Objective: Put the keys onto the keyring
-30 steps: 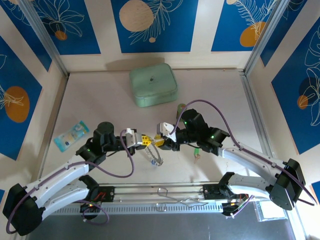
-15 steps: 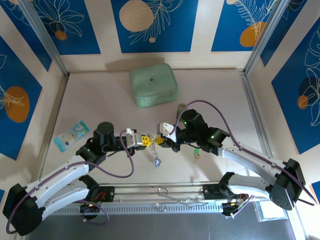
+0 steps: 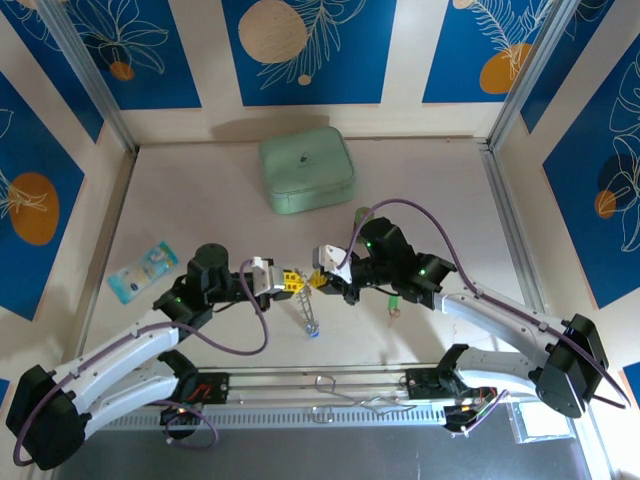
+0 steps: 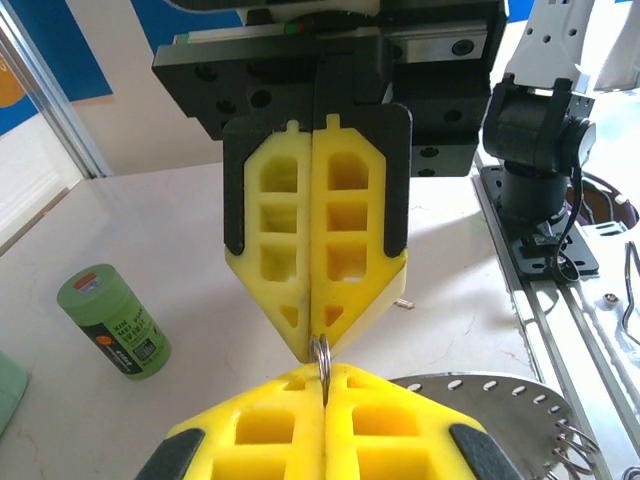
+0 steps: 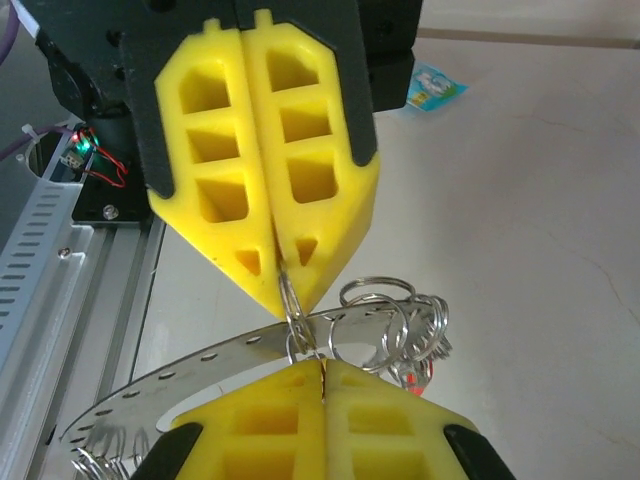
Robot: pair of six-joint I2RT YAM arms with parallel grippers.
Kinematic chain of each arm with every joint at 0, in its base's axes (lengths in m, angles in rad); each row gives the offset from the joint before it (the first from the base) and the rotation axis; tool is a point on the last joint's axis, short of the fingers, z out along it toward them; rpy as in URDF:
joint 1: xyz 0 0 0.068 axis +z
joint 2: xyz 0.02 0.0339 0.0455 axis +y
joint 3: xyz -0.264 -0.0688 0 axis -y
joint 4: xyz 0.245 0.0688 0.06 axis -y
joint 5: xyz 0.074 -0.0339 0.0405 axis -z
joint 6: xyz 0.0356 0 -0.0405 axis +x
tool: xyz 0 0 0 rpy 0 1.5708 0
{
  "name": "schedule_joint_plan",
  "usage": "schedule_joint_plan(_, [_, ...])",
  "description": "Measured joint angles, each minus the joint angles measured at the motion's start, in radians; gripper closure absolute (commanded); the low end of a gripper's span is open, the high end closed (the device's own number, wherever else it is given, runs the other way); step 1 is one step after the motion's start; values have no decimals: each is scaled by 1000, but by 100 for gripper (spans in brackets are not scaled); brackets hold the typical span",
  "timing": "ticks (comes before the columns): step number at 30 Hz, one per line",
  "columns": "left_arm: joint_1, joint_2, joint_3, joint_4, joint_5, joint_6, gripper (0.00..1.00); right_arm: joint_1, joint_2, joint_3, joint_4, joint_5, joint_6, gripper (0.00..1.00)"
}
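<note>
left gripper (image 3: 296, 283) yellow, black-backed | right gripper (image 3: 318, 281) yellow, black-backed | keyring (image 5: 293, 305) silvery | case (image 3: 307, 170) mint-green | cylinder (image 4: 112, 319) green, dark label | counter (image 3: 200, 200) cream | packet (image 3: 143, 270) blue-white | walls (image 3: 300, 50) blue panels, white leaf outlines, orange discs

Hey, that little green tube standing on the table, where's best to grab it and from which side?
Grip the green tube around its round body, about mid-height, coming in level from the side. It stands upright with open table beside it, so a sideways pinch likely holds it steady.

glossy metal keyring (image 5: 292, 298), smooth matt table (image 5: 520, 180).
</note>
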Motion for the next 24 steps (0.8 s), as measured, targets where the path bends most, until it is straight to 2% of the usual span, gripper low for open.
schedule_joint_plan(7, [0,11,-26,92,10,-47,100,-19,-8,-14,28,-19,16,76])
schedule_joint_plan(9, [0,11,-29,106,11,-53,100,-27,-31,-34,41,-30,20,74])
schedule_joint_plan(24, [0,15,-39,163,21,-81,100,-30,-42,-46,114,-81,31,75])
